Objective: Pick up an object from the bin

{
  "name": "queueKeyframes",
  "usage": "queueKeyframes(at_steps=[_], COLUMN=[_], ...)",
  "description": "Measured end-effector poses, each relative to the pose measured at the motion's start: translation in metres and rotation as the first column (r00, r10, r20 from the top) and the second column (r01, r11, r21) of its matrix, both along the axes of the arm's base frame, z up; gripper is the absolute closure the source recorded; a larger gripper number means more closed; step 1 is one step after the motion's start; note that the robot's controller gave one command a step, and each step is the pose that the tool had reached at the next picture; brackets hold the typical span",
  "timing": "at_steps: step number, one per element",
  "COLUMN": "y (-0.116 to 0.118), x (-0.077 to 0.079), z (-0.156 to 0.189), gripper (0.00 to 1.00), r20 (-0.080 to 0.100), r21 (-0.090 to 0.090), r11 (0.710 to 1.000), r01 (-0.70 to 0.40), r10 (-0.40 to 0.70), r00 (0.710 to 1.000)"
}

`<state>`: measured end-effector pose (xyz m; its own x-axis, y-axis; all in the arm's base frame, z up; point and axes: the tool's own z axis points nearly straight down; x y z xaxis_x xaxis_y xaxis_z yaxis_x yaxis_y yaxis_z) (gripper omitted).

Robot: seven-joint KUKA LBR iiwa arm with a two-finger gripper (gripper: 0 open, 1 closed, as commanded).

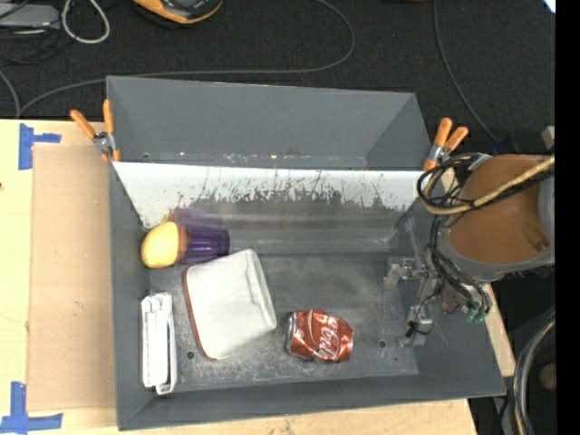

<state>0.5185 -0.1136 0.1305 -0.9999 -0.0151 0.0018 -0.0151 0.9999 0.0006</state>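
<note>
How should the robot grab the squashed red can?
Probably from straight above, pinching across the narrow middle of the squashed red can. It lies flat on its side on the bin floor, with bare floor in front and behind, while the white pad crowds its left end.

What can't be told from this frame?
The claw: camera view, small and dark, tangled with wrist cables; whether it touches anything is unclear.
The white flat square pad: covers whatever lies under it.
The crushed red metal can: fine print too small to read.
The yellow-and-purple rounded plastic thing: purple end blurred; kind unclear.
</note>
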Motion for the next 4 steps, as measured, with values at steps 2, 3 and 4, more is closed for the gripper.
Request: queueKeyframes(at_steps=[2,3,4], y=[0.023,0.035,0.086], x=[-0.011,-0.014,-0.008], z=[-0.016,-0.017,-0.052], gripper=[0.00,0.00,0.00], r20=[0.002,0.002,-0.011], r21=[-0.002,-0.001,0.006], r11=[1.000,0.999,1.000], r01=[0.025,-0.046,0.005], r10=[-0.025,0.046,-0.005], r00=[1.000,0.999,1.000])
